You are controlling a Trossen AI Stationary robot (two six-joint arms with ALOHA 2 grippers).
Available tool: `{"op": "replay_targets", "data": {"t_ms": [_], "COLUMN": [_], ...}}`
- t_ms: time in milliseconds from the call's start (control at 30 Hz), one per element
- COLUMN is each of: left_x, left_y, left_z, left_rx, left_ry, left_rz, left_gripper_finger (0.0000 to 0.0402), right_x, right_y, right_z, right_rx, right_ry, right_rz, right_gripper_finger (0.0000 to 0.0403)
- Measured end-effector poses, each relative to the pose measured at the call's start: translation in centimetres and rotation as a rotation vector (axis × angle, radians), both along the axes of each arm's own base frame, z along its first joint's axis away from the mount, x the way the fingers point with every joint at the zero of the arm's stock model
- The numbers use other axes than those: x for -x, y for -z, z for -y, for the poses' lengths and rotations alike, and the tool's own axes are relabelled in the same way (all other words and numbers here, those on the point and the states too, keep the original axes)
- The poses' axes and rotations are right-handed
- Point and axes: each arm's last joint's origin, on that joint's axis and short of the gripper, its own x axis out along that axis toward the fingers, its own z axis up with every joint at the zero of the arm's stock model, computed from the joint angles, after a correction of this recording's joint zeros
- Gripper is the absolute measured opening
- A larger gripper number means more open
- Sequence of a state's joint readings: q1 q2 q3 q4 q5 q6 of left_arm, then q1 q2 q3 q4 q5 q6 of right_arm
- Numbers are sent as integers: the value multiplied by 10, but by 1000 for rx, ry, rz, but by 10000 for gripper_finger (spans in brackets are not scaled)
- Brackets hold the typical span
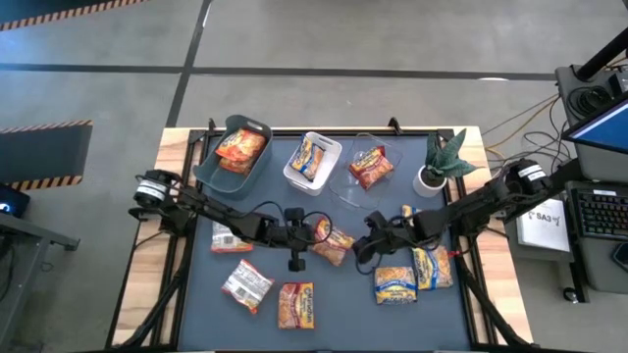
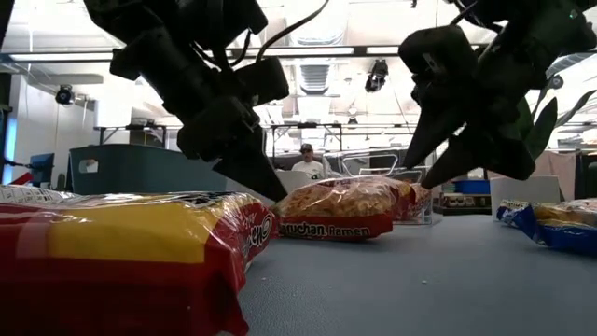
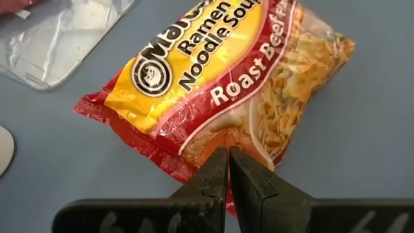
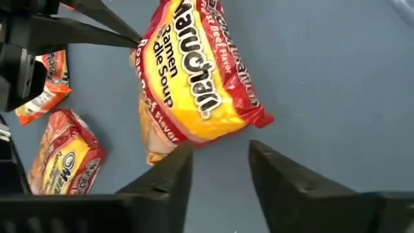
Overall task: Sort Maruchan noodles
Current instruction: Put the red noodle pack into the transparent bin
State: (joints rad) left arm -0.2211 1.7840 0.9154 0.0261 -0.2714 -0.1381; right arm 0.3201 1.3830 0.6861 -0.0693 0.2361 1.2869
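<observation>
Both my arms meet at frame centre in the high view over one red-and-yellow roast beef packet [image 1: 334, 245] lying on the dark table mat [image 1: 334, 314].

My left gripper [image 1: 316, 233] sits at that packet's left edge, fingers pressed together; in the left wrist view the tips [image 3: 228, 169] touch the packet [image 3: 220, 84] at its crimped edge. Can't tell if the film is actually pinched.

My right gripper [image 1: 365, 247] is just right of the same packet, fingers narrowly apart, nothing between them; in the right wrist view the packet [image 4: 194, 84] lies just beyond the two tips [image 4: 221, 162].

In the low view both grippers come down on either side of the packet [image 2: 350, 213], which lies flat on the table.

Other packets, high view:
- orange one in the grey-green bin [image 1: 234, 157], upper left of centre
- blue-and-yellow one in the white bin [image 1: 313, 160], upper centre
- red one in the clear bin [image 1: 368, 167], right of the white bin
- three blue-and-yellow packets [image 1: 412, 275] loose, right, one partly under my right arm
- whitish packet [image 1: 245, 284] and orange packet [image 1: 296, 305] loose, lower left
- another whitish packet [image 1: 229, 240] partly under my left arm

Potted plant [image 1: 442, 162] upper right of the mat. A person [image 2: 304, 163] sits far back in the low view.
</observation>
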Motion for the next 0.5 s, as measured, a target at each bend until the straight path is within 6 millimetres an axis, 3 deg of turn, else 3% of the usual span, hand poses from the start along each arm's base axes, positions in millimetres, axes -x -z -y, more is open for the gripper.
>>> {"op": "replay_targets", "data": {"t_ms": [300,500], "left_x": [-1,-3], "left_y": [6,10], "left_z": [-1,-1], "left_rx": [0,-6], "left_ry": [-6,-14], "left_rz": [-16,-15], "left_gripper_finger": [0,0], "right_x": [-9,-22], "right_y": [9,25], "right_z": [-4,-8], "right_rx": [-32,-27], "right_ry": [10,-3], "right_rz": [32,66], "right_gripper_finger": [293,344]}}
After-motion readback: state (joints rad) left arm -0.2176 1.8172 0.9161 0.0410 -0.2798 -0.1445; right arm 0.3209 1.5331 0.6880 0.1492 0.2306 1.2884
